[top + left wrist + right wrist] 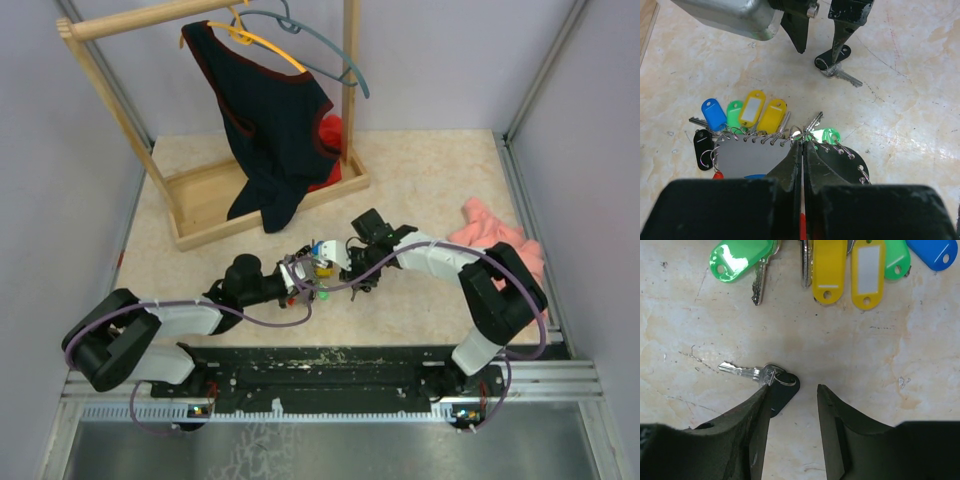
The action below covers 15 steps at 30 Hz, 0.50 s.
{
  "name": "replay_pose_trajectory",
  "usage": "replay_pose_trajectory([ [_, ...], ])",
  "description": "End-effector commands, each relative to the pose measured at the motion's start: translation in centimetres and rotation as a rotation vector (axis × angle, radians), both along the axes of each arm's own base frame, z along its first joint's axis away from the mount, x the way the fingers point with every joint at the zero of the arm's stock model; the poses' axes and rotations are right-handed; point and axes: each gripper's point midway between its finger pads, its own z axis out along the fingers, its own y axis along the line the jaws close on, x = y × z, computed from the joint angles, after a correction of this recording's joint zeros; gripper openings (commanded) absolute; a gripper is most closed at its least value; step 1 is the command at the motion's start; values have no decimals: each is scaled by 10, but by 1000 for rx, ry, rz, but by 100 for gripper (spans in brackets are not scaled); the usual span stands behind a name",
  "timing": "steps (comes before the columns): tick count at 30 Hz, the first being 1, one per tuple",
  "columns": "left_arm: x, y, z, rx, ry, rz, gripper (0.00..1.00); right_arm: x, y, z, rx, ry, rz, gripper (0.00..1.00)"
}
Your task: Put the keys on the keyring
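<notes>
Over the table [430, 170], the left gripper [802, 150], fingers pressed together, pinches the keyring [755, 157], while the right gripper [794, 387] stands spread. Most tagged keys [752, 110] (blue, green, yellow, black) already hang from the ring, so the job looks nearly done. One loose key [740, 370] remains, lying at the right fingertips, not yet gripped or threaded.

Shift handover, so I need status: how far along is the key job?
Done: blue, green and yellow tagged keys already hang on the keyring, which the left gripper pinches shut. In hand: the right gripper, jaws open, is down at the loose black-tagged key on the table, not yet closed on it. Left: grasp and thread that key.
</notes>
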Motion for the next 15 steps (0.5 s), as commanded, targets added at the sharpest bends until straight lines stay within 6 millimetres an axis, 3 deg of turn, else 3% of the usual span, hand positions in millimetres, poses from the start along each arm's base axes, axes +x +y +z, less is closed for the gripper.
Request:
replay_pose_trajectory([
  [1,2,-2,12,-34,-33,-4,1,12,20,13,54,-51,115,42],
  [6,2,-3,11,-32,-31,-7,1,7,24,12,71,-20,138,40],
  [9,2,-2,12,-33,-34,-6,1,3,20,-2,42,18,138,38],
  [15,2,-2,11,-31,-32,-5,1,0,18,-6,24,46,137,31],
])
